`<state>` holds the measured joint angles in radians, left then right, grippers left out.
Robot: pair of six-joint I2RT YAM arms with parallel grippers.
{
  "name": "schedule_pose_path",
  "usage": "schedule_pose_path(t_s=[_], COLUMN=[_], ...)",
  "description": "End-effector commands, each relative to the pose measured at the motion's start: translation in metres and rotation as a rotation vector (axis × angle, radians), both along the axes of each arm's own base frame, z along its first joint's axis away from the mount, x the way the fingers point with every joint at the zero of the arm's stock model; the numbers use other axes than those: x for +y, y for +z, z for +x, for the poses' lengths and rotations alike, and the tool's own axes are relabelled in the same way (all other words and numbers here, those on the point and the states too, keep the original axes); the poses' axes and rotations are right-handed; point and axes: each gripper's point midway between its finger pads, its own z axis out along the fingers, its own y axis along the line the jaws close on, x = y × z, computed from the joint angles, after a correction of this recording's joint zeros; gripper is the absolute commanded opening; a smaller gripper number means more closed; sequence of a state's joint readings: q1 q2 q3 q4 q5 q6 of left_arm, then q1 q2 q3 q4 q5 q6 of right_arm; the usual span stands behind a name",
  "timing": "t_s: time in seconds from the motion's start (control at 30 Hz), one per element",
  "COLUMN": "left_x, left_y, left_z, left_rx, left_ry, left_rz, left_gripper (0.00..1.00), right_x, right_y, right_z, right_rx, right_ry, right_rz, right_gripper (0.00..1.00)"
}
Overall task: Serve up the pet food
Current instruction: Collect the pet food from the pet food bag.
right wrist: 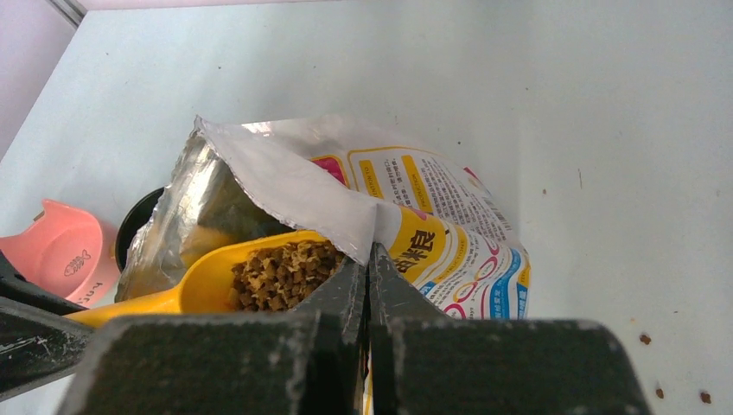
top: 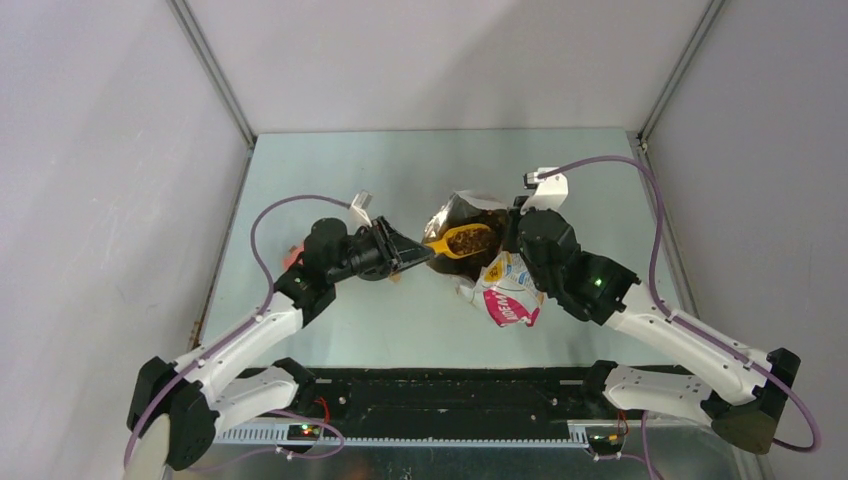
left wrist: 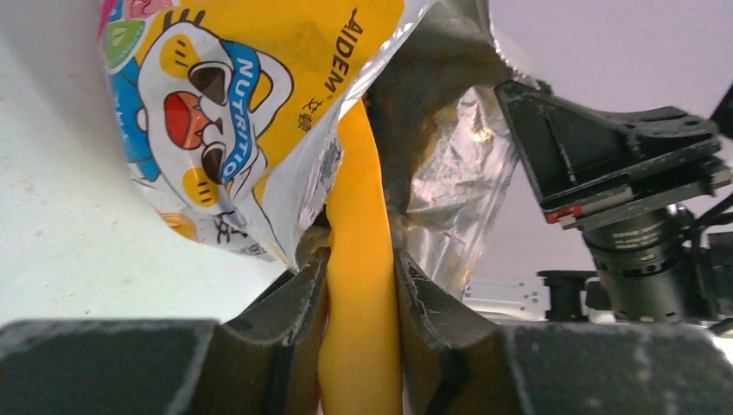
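The pet food [right wrist: 281, 272] is a heap of brown kibble in the bowl of a yellow scoop [top: 462, 240], held at the open foil mouth of the printed bag [top: 508, 290]; it also shows in the top view [top: 472, 239]. My left gripper [left wrist: 363, 259] is shut on the scoop's yellow handle [left wrist: 359, 285]; it shows in the top view [top: 418, 253]. My right gripper [right wrist: 369, 255] is shut on the bag's upper edge [right wrist: 346, 212] and holds the mouth open. The cartoon-cat side of the bag [left wrist: 225, 95] shows at the upper left of the left wrist view.
A pink pet bowl [right wrist: 60, 259] with a fish mark stands left of the bag, mostly hidden under the left arm in the top view [top: 293, 255]. A dark round rim [right wrist: 138, 220] shows behind the bag. A few spilled kibble bits [right wrist: 644, 339] lie on the table [top: 400, 180].
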<state>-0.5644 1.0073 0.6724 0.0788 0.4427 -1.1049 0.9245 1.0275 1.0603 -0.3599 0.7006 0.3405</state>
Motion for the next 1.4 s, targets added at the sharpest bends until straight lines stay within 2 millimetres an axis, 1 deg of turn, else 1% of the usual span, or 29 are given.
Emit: schedule_pose_path(t_s=[0.0,0.03,0.07,0.1,0.13,0.17,0.2,0.23,0.27,0.3,0.43,0.63,0.67,0.8,0.83,0.87,0.9,0.93,1.0,1.03,1.1,1.23,1.37], left_x=[-0.006,-0.005,-0.004,-0.002,0.0,0.002,0.003,0.004,0.005,0.006,0.009,0.01,0.009,0.007,0.008,0.005,0.007,0.003,0.001,-0.002,-0.005,0.0,0.002], left_y=[0.059,0.064,0.062,0.069,0.066,0.071,0.07,0.076,0.075,0.079,0.081,0.074,0.08,0.091,0.101,0.096,0.107,0.101,0.108,0.105,0.104,0.114,0.114], left_z=[-0.002,-0.002,-0.003,-0.004,-0.004,-0.004,-0.004,-0.006,-0.007,-0.008,-0.01,-0.009,-0.01,-0.013,-0.016,-0.014,-0.018,-0.014,-0.014,-0.013,-0.01,-0.015,-0.016], left_rx=[-0.116,-0.135,-0.12,-0.14,-0.118,-0.131,-0.111,-0.113,-0.108,-0.112,-0.101,-0.109,-0.131,-0.167,-0.202,-0.169,-0.209,-0.165,-0.163,-0.152,-0.132,-0.185,-0.194], left_ry=[-0.044,-0.045,-0.042,-0.04,-0.03,-0.027,-0.022,-0.025,-0.025,-0.025,-0.02,-0.016,-0.031,-0.082,-0.102,-0.118,-0.14,-0.151,-0.195,-0.217,-0.224,-0.223,-0.198], left_rz=[-0.274,-0.296,-0.31,-0.336,-0.352,-0.375,-0.392,-0.419,-0.427,-0.448,-0.477,-0.502,-0.529,-0.605,-0.635,-0.643,-0.68,-0.695,-0.748,-0.751,-0.758,-0.758,-0.719], left_gripper=[0.0,0.0,0.0,0.0,0.0,0.0,0.0,0.0,0.0,0.0,0.0,0.0,0.0,0.0,0.0,0.0,0.0,0.0,0.0,0.0,0.0,0.0,0.0], right_x=[-0.001,-0.002,-0.002,-0.003,-0.003,-0.004,-0.004,-0.004,-0.004,-0.004,-0.006,-0.008,-0.007,-0.009,-0.009,-0.009,-0.01,-0.01,-0.012,-0.013,-0.014,-0.016,-0.017], right_y=[0.039,0.04,0.04,0.041,0.042,0.043,0.043,0.045,0.044,0.045,0.046,0.047,0.047,0.047,0.049,0.048,0.05,0.05,0.052,0.052,0.053,0.053,0.053], right_z=[-0.009,-0.01,-0.011,-0.011,-0.012,-0.012,-0.013,-0.014,-0.014,-0.014,-0.015,-0.015,-0.015,-0.014,-0.015,-0.014,-0.015,-0.015,-0.015,-0.015,-0.015,-0.014,-0.013], right_rx=[-0.084,-0.086,-0.086,-0.088,-0.09,-0.092,-0.092,-0.094,-0.093,-0.095,-0.095,-0.097,-0.096,-0.102,-0.109,-0.113,-0.117,-0.12,-0.126,-0.127,-0.129,-0.133,-0.133], right_ry=[0.01,0.011,0.01,0.009,0.008,0.008,0.01,0.011,0.013,0.013,0.006,-0.003,-0.004,-0.011,-0.01,-0.011,-0.012,-0.014,-0.018,-0.02,-0.027,-0.036,-0.041], right_rz=[0.12,0.123,0.125,0.128,0.129,0.133,0.135,0.141,0.143,0.146,0.151,0.161,0.164,0.169,0.177,0.18,0.184,0.184,0.188,0.189,0.186,0.183,0.18], right_gripper=[0.0,0.0,0.0,0.0,0.0,0.0,0.0,0.0,0.0,0.0,0.0,0.0,0.0,0.0,0.0,0.0,0.0,0.0,0.0,0.0,0.0,0.0,0.0])
